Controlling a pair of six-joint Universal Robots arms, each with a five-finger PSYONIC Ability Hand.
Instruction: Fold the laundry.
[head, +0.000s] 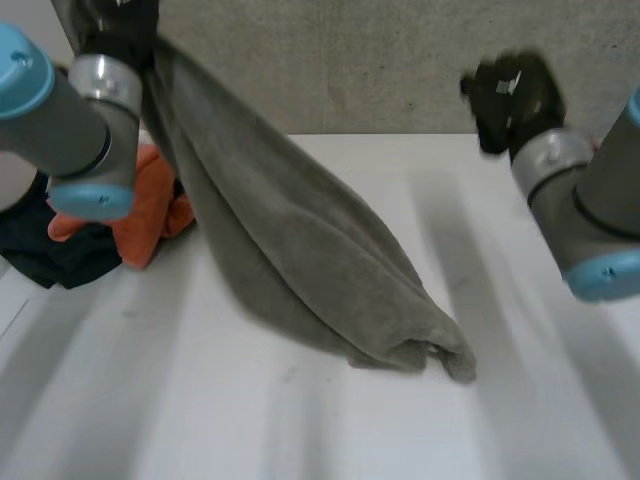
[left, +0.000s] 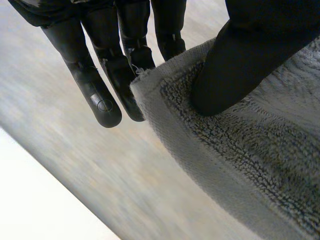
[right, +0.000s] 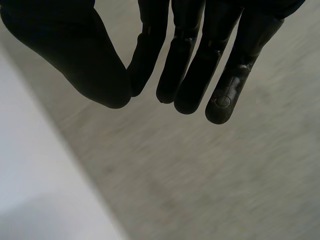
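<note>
A grey towel hangs from my left hand, which is raised at the back left, and slopes down to the table, where its lower end lies bunched near the middle. In the left wrist view the thumb presses a towel corner against the fingers, so the hand is shut on it. My right hand is lifted at the back right, well clear of the towel. Seen from the right wrist, its hand has the thumb drawn in against the fingers with nothing between them.
An orange cloth and a dark cloth lie heaped at the table's left edge, behind my left arm. The white table stretches bare in front of the towel. A grey wall stands behind the table.
</note>
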